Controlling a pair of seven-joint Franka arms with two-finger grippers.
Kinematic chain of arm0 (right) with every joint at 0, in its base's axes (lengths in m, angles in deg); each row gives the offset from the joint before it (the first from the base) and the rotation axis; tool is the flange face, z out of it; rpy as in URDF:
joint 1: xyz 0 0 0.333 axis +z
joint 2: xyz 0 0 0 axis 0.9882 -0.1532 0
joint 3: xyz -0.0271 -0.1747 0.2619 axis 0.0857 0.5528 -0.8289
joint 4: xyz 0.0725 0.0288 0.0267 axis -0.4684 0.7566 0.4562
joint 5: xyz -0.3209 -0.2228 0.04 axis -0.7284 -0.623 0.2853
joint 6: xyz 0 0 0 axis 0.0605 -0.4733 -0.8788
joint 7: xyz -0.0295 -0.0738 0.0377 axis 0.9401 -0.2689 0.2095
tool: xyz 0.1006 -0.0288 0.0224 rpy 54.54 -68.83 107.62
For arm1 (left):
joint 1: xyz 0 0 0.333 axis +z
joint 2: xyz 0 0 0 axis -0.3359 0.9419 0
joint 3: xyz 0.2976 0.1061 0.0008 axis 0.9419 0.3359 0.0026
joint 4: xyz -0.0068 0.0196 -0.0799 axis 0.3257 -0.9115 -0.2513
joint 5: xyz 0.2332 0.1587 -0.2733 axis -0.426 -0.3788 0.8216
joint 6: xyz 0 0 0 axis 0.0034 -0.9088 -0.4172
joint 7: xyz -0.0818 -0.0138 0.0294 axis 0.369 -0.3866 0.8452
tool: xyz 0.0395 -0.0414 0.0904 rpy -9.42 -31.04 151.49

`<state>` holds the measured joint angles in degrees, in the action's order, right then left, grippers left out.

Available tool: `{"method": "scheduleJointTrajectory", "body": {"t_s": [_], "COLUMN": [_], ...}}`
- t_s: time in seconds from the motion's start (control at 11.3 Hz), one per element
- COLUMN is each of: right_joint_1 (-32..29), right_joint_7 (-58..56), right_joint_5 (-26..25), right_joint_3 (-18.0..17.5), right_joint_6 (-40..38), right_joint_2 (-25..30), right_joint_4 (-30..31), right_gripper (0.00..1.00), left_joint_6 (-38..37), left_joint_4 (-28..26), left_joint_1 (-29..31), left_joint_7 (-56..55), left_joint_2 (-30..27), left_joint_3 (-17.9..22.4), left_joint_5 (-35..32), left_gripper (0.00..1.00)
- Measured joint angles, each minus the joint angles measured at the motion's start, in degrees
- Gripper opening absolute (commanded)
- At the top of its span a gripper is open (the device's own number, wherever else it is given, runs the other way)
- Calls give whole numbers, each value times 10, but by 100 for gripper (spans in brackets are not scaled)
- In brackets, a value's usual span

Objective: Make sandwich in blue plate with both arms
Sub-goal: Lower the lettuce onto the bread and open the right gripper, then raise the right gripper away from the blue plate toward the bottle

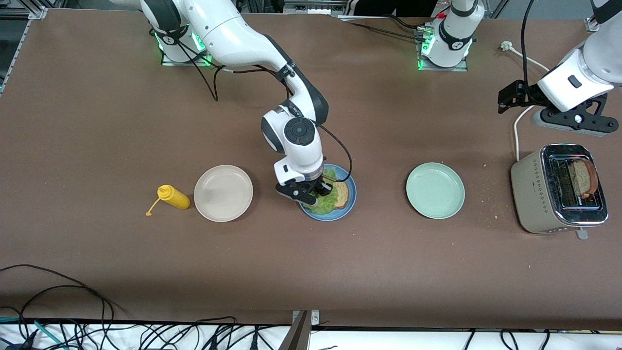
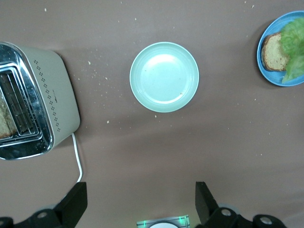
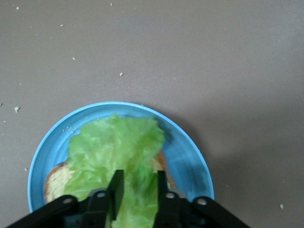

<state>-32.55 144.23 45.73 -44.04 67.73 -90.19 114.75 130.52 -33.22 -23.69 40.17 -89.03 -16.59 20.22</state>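
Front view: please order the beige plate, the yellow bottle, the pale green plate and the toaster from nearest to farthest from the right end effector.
The right end effector is over the blue plate.
1. Beige plate, beside the blue plate, toward the right arm's end.
2. Pale green plate, toward the left arm's end.
3. Yellow bottle, next to the beige plate.
4. Toaster, at the left arm's end.

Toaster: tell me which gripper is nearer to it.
Left. The left gripper hangs beside the toaster; the right gripper is down on the blue plate.
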Motion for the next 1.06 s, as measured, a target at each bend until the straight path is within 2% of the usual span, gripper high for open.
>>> {"method": "scheduleJointTrajectory", "body": {"t_s": [0.35, 0.53, 0.8, 1.06], "right_joint_1": [0, -4, -50, -116], "right_joint_7": [-12, -37, -147, -297], "right_joint_5": [0, 20, 55, 108], "right_joint_3": [2, 4, 8, 7], "right_joint_6": [-3, -14, -70, -125], "right_joint_2": [1, 11, 77, 160], "right_joint_4": [-4, -11, 10, 72], "right_gripper": [100, 100, 100, 100], "left_joint_6": [-8, -8, -8, -8], "left_joint_4": [1, 1, 1, 9], "left_joint_1": [0, 0, 0, 0], "left_joint_7": [0, 0, 0, 0], "left_joint_2": [0, -1, -1, -1], "left_joint_3": [0, 0, 1, 0], "left_joint_5": [0, 0, 0, 0], "left_gripper": [100, 100, 100, 100]}}
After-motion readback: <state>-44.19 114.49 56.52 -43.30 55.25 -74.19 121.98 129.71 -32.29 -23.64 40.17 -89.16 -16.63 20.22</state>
